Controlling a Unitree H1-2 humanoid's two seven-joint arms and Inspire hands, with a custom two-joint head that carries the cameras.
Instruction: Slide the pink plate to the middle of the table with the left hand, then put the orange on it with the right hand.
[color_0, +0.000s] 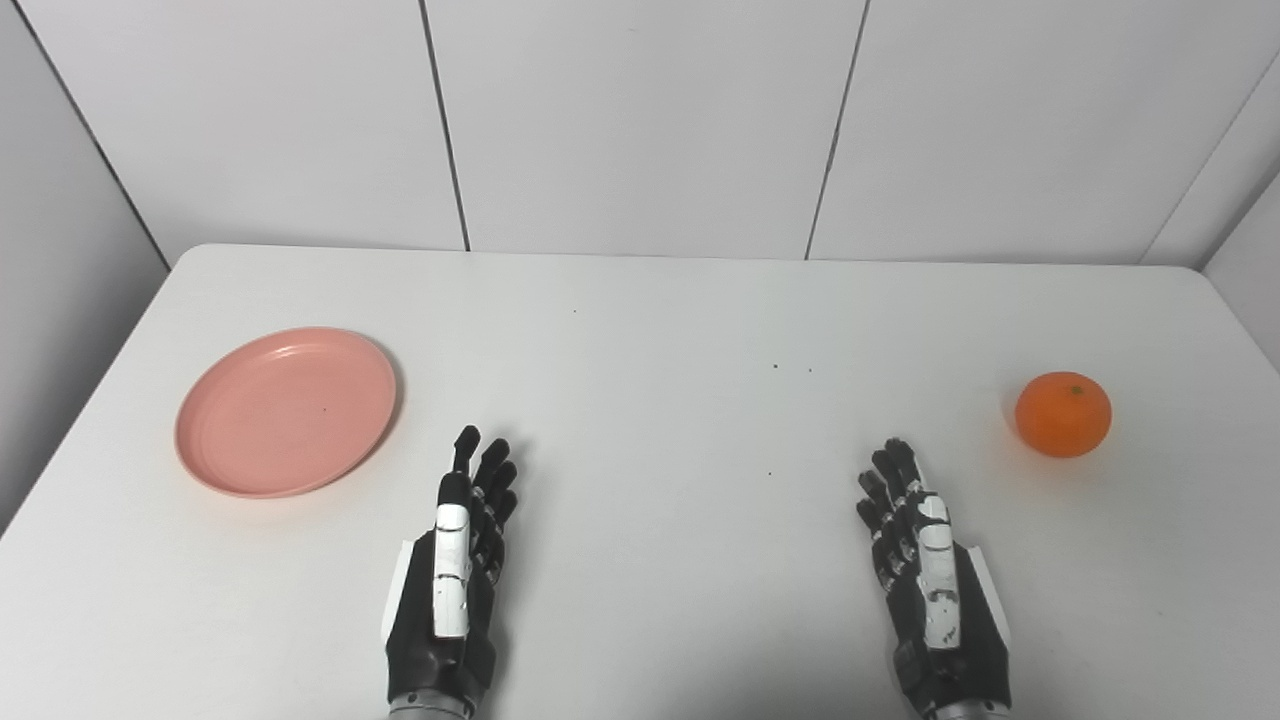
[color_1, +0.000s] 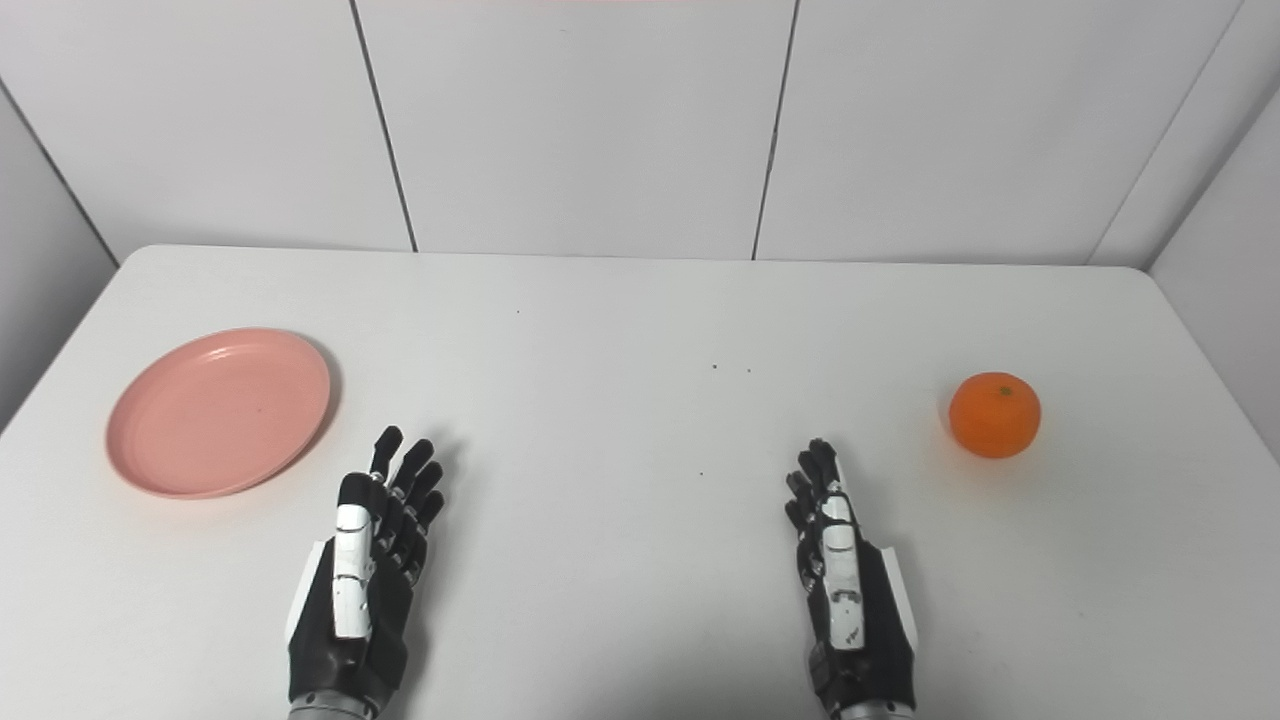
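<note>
A pink plate (color_0: 286, 410) lies flat and empty on the left side of the white table (color_0: 660, 330). An orange (color_0: 1063, 414) sits on the right side of the table. My left hand (color_0: 455, 570) is open and empty near the front edge, to the right of the plate and a little nearer than it, not touching it. My right hand (color_0: 925, 570) is open and empty near the front edge, left of the orange and apart from it. Both hands point away from me with fingers stretched out.
White wall panels (color_0: 640, 120) stand close behind the table's far edge and along both sides. A few small dark specks (color_0: 775, 366) mark the tabletop near the middle.
</note>
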